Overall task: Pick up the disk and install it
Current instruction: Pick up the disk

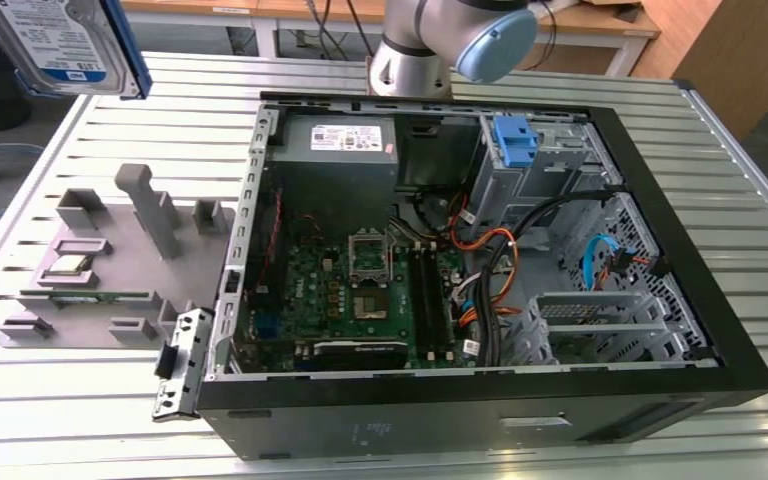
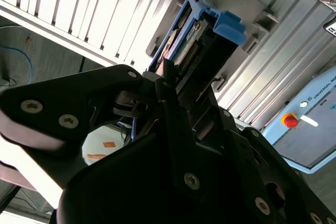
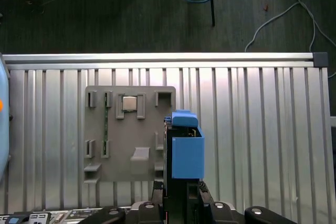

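**Operator:** Where is the disk point(image 1: 64, 45) right now?

**Arm:** It is in my gripper point(image 2: 184, 80). My black fingers point(image 2: 169, 95) are clamped on it from both sides, pressing on the blue bracket point(image 2: 227, 24) that runs along its edges. In the exterior view it hangs in the air at the exterior view's far upper left. Its silver face and blue-and-white label are turned toward that camera.

**Operator:** How far is it from the computer case point(image 1: 704, 300)?

**Arm:** Well apart. The case lies open on the slatted metal table point(image 1: 518, 85), with the motherboard point(image 1: 357, 290), the grey power supply point(image 1: 337, 140) and a blue caddy point(image 1: 511, 140) in the drive cage all exposed. The disk is on the other side of the grey fixture plate point(image 1: 104, 290) from the case.

**Operator:** What does the first wrist view show?

**Arm:** It shows the disk edge-on, standing up out of my gripper above the table. In that picture the disk overlaps one edge of the fixture plate. A processor chip point(image 3: 131, 103) sits in one of the plate's pockets and a memory stick point(image 3: 105, 124) stands in a slot near it.

**Operator:** Is the disk touching the plate?

**Arm:** No, it is held above it.
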### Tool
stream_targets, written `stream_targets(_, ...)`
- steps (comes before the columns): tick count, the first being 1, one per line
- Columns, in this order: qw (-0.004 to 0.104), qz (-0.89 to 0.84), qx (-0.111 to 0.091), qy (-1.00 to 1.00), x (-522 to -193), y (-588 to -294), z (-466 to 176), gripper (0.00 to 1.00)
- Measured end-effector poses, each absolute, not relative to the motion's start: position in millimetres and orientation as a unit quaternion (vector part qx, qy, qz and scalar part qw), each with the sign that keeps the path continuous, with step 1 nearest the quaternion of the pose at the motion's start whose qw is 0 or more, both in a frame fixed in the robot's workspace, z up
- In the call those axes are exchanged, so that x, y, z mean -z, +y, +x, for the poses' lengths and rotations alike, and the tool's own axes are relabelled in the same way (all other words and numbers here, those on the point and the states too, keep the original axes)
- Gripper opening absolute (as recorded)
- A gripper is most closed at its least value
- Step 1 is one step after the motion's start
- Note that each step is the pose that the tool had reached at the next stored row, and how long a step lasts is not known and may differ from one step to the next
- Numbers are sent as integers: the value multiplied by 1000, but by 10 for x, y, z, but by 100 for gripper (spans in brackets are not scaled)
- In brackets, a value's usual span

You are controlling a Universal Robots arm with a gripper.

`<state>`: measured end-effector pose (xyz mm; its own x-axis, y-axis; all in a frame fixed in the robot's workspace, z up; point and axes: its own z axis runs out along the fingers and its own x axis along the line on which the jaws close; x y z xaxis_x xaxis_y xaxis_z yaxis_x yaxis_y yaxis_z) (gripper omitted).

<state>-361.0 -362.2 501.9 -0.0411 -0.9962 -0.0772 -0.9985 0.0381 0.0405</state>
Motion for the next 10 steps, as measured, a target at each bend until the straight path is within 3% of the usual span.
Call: stream_targets(10,14,-692,-42,720,-5019,-3622,-3387,35)
